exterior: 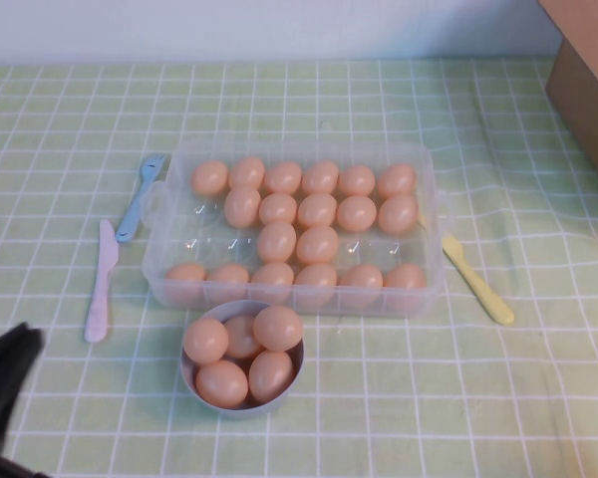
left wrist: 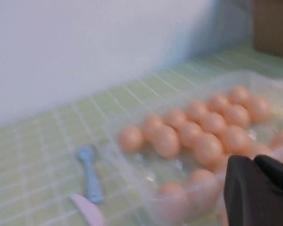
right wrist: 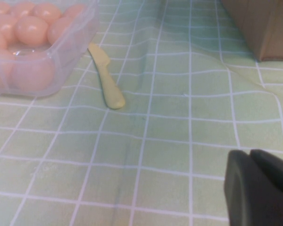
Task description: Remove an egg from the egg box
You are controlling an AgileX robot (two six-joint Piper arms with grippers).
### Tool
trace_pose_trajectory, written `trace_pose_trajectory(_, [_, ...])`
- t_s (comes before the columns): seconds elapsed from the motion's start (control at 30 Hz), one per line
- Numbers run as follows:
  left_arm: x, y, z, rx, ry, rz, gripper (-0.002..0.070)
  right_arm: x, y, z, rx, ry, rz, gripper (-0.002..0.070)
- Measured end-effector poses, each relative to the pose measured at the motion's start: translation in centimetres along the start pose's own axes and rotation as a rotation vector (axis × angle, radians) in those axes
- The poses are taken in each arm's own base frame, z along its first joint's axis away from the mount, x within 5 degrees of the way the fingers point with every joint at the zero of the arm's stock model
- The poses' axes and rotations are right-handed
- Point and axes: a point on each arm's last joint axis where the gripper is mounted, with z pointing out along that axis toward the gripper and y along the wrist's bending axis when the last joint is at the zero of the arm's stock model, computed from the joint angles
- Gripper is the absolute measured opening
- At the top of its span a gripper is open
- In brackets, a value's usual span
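A clear plastic egg box (exterior: 431, 229) stands mid-table, holding several tan eggs (exterior: 317, 210). In front of it a small grey bowl (exterior: 241, 409) holds several more eggs (exterior: 278, 327). My left gripper (exterior: 10, 363) is at the table's near left corner, well clear of box and bowl, shut and empty. In the left wrist view the left gripper (left wrist: 254, 162) looks across at the box (left wrist: 212, 80) and its eggs (left wrist: 166, 141). My right gripper (right wrist: 250, 155) is out of the high view. It is shut and empty over bare cloth to the right of the box (right wrist: 80, 37).
A blue fork (exterior: 140, 196) and a pink knife (exterior: 101, 281) lie left of the box. A yellow knife (exterior: 476, 280) lies right of it and also shows in the right wrist view (right wrist: 106, 75). A cardboard box (exterior: 588, 70) stands at the far right. A green checked cloth covers the table.
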Motion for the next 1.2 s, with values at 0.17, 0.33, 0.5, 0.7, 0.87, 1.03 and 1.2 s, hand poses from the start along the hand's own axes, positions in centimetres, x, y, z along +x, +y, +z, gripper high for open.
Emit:
trace_pose_trajectory(0.17, [2.1, 1.1, -2.7, -0.225, -0.153, -0.009, -0.0004, 0.0, 0.0, 0.0, 0.0, 0.0, 0.0, -0.0017])
trace_pose_trajectory(0.33, [3.7, 1.5, -4.1, -0.412, -0.22, -0.031, -0.0004, 0.0, 0.0, 0.0, 0.0, 0.0, 0.0, -0.0017])
trace_pose_trajectory(0.5, [5.1, 1.5, -3.9, -0.429, -0.167, -0.055, -0.0004, 0.0, 0.0, 0.0, 0.0, 0.0, 0.0, -0.0017])
trace_pose_trajectory(0.7, [6.6, 1.4, -3.8, -0.418, -0.003, -0.116, -0.0004, 0.0, 0.0, 0.0, 0.0, -0.002, 0.0, -0.0017])
trace_pose_trajectory(0.87, [8.3, 1.2, -3.8, -0.406, 0.174, -0.153, -0.0004, 0.0, 0.0, 0.0, 0.0, -0.002, 0.0, -0.0017])
trace_pose_trajectory(1.03, [8.8, 1.1, -3.9, -0.401, 0.237, -0.166, -0.0004, 0.0, 0.0, 0.0, 0.0, -0.002, 0.0, -0.0017])
trace_pose_trajectory(1.2, [8.8, 1.1, -3.9, -0.401, 0.237, -0.166, -0.0004, 0.0, 0.0, 0.0, 0.0, -0.002, 0.0, -0.0017])
